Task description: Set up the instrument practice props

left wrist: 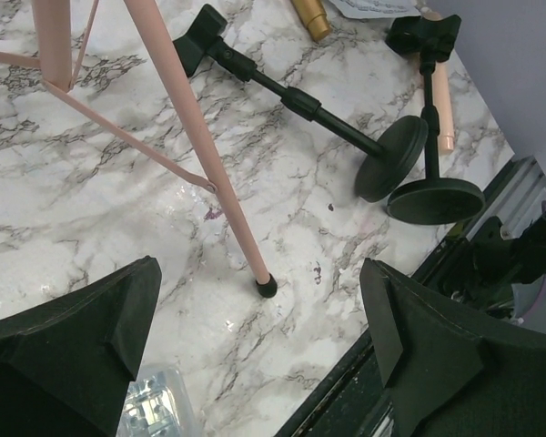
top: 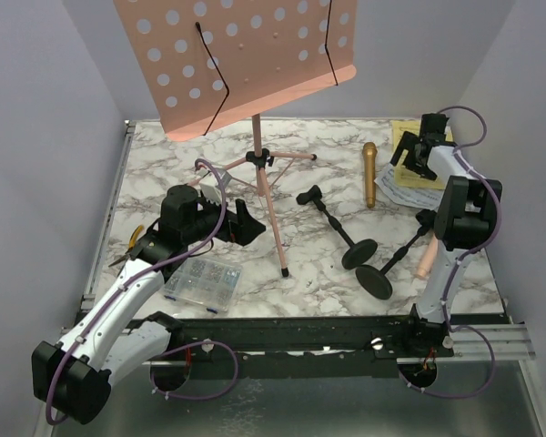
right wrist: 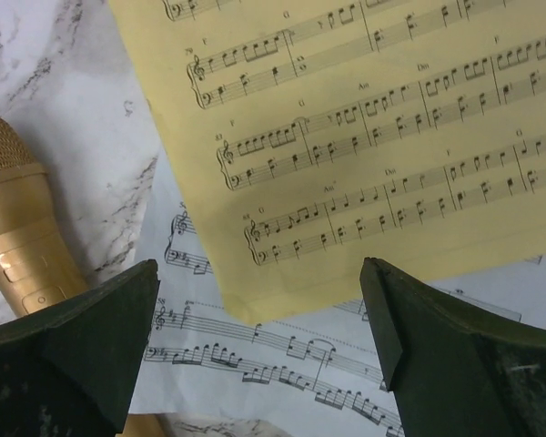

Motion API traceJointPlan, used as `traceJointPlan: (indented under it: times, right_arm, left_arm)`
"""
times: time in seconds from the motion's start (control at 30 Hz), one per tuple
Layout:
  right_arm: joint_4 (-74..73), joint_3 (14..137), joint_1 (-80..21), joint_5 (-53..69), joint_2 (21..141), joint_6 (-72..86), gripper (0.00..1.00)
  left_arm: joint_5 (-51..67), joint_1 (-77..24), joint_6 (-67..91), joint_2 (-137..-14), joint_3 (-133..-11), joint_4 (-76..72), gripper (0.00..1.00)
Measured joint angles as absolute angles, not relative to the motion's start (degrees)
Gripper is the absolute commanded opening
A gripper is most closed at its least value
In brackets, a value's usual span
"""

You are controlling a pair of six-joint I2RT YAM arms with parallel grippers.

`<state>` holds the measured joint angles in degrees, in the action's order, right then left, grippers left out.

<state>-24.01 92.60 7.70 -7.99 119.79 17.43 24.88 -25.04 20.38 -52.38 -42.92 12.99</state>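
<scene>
Yellow sheet-music page (right wrist: pixel 364 137): printed staves with chord letters above the bars; G, F, Dm and Am are legible. Bar numbers at the line starts are too small to read. White page (right wrist: pixel 255 350): printed notation, its small marks unreadable.

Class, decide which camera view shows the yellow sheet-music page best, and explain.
The right wrist view: the yellow page fills most of the picture, its staves and notes readable, lying over a white page. The top external view shows it only as a small patch, far right. The left wrist view misses it.
</scene>
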Motion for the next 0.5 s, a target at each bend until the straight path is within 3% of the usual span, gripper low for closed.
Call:
traceJointPlan:
  times: [0.2, 0.5]
  right_arm:
    - [-21.8, 98.3, 7.3, -7.9, 123.8, 13.3, 0.98]
    - [-18.0, 107.5, 1.4, -23.5, 131.5, 5.2, 0.92]
  left_arm:
    - [23.4, -25.3, 19.8, -52.4, -42.9, 13.5, 0.98]
    - [21.8, -25.4, 19.0, -53.5, -42.9, 14.1, 0.98]
